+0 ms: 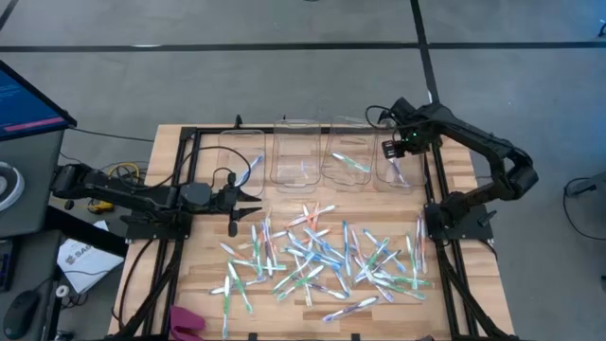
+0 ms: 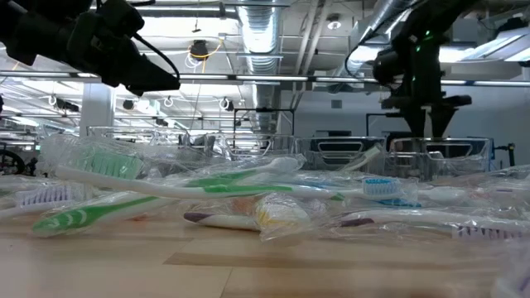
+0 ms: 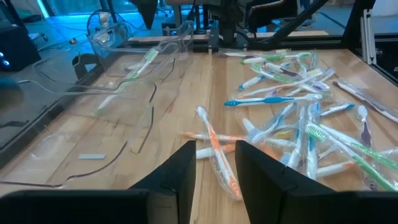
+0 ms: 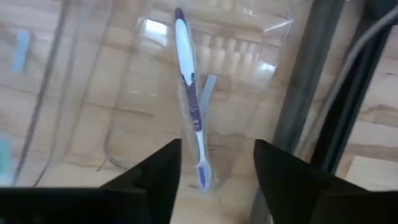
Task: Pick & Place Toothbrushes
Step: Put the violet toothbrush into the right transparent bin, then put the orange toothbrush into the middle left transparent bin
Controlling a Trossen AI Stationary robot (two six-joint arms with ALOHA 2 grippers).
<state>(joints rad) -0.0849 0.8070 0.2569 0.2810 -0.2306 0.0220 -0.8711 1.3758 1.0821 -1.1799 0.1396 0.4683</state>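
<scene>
Many wrapped toothbrushes (image 1: 317, 260) lie heaped on the wooden table's middle and near part. My right gripper (image 4: 214, 168) hangs open, pointing down, over the rightmost clear bin (image 1: 398, 169) at the far edge. A white-and-purple toothbrush (image 4: 189, 93) in its wrapper shows below the gap between the fingers, inside that bin, touching neither finger. My left gripper (image 3: 214, 165) stands open above the table left of the heap, with nothing between its fingers; an orange toothbrush (image 3: 217, 155) lies on the wood ahead of it.
Several clear bins (image 1: 294, 156) stand in a row along the far edge; one holds a green toothbrush (image 1: 352, 163). Black frame rails (image 1: 440, 189) run along the table's left and right sides. A pink object (image 1: 187, 322) lies at the near left corner.
</scene>
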